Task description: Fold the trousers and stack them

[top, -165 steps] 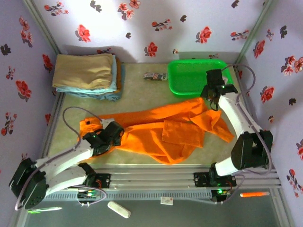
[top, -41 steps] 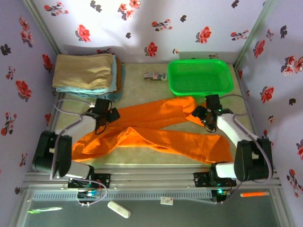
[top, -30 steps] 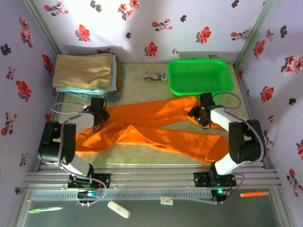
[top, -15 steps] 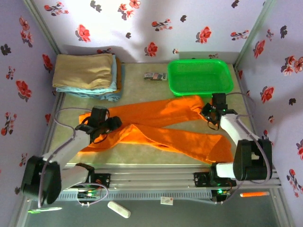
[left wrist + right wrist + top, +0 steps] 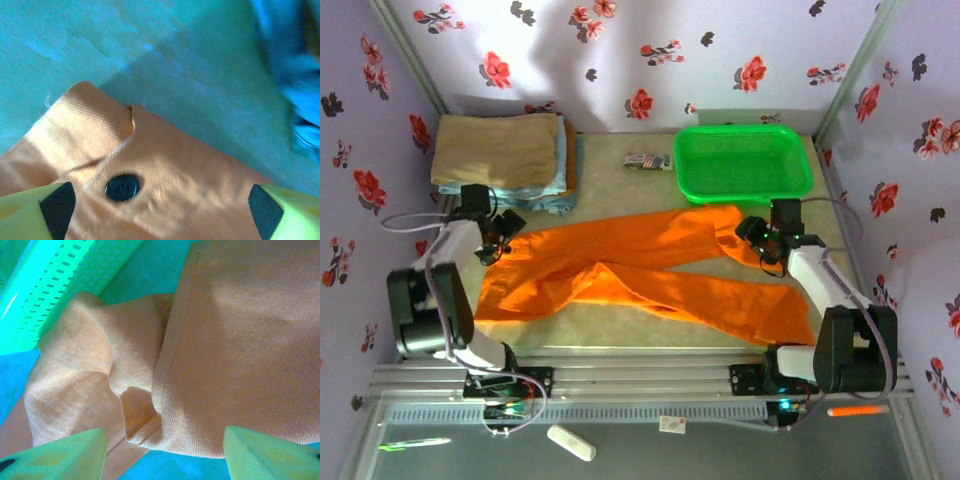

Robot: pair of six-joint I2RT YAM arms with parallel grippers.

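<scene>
The orange trousers [image 5: 640, 270] lie spread across the table, waist at the left and both long legs running right. My left gripper [image 5: 492, 232] hovers over the waist's far left corner. In the left wrist view that gripper [image 5: 161, 207] is open, its fingers wide apart above the waistband [image 5: 190, 175] and a black button [image 5: 122, 187]. My right gripper [image 5: 758, 240] is over the leg ends near the basket. The right wrist view shows this gripper [image 5: 163, 436] open above a rumpled cuff [image 5: 145, 420], with no cloth between the fingers.
A green basket [image 5: 745, 160] stands at the back right, and its wall [image 5: 60, 285] is close to the leg ends. A stack of folded tan and light blue cloths [image 5: 500, 150] sits at the back left, its blue edge [image 5: 295, 75] near the waist. A small packet [image 5: 648, 161] lies between them.
Both grippers have opened and let go of the trousers, which now lie flatter. The left gripper has moved back and left to the waist corner. The right gripper has come down and slightly forward, toward the table's front edge.
</scene>
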